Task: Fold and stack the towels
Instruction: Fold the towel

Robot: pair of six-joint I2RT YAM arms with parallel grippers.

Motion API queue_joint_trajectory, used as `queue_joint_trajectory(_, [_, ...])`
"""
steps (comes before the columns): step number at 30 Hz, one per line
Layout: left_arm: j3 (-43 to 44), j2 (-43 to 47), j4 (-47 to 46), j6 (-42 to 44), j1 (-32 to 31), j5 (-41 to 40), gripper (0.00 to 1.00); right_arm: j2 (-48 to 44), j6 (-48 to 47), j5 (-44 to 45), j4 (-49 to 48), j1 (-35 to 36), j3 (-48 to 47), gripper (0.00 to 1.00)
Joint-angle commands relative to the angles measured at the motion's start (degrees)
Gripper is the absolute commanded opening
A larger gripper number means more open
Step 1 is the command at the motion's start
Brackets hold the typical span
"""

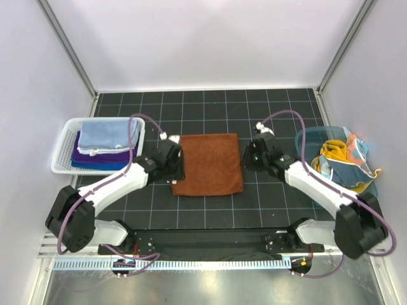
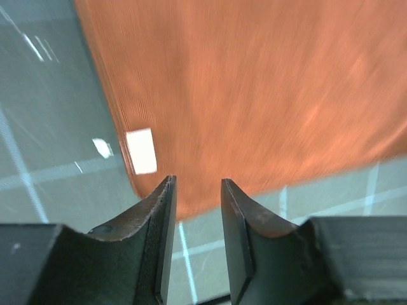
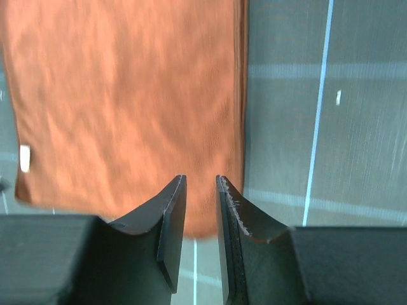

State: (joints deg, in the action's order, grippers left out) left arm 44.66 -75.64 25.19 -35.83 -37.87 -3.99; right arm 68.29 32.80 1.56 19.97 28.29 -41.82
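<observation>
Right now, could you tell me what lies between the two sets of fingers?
The rust-brown towel, spread flat; the top view shows it.

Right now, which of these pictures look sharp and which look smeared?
Top view: sharp and evenly lit, the brown towel crisp. Left wrist view: the towel looks streaky and blurred, while the left hand is in focus. Right wrist view: the same soft blur on the towel, right hand sharp.

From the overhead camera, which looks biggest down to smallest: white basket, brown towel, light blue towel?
Largest: basket and brown towel, near alike; the basket is perhaps wider, so I leave them unranked.
Smallest: light blue towel, clearly.
</observation>
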Motion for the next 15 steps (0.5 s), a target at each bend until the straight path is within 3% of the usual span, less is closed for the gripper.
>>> queue_joint_trajectory(1, [11.3, -2.6, 2.1, 1.8, 3.4, -9.2, 0.38, 6.7, -2.5, 5.8, -1.2, -0.2, -8.8, 0.32])
queue_joint_trajectory(9, [26.7, -18.7, 0.7, 9.7, 12.9, -9.8, 0.40, 25.3, -4.3, 1.3, -5.7, -6.1, -24.8, 0.36])
queue_joint_trajectory(15, [35.1, -32.1, -3.0, 13.7, 16.9, -3.9, 0.40, 39.4, -7.7, -0.7, -5.7, -8.7, -36.5, 0.37])
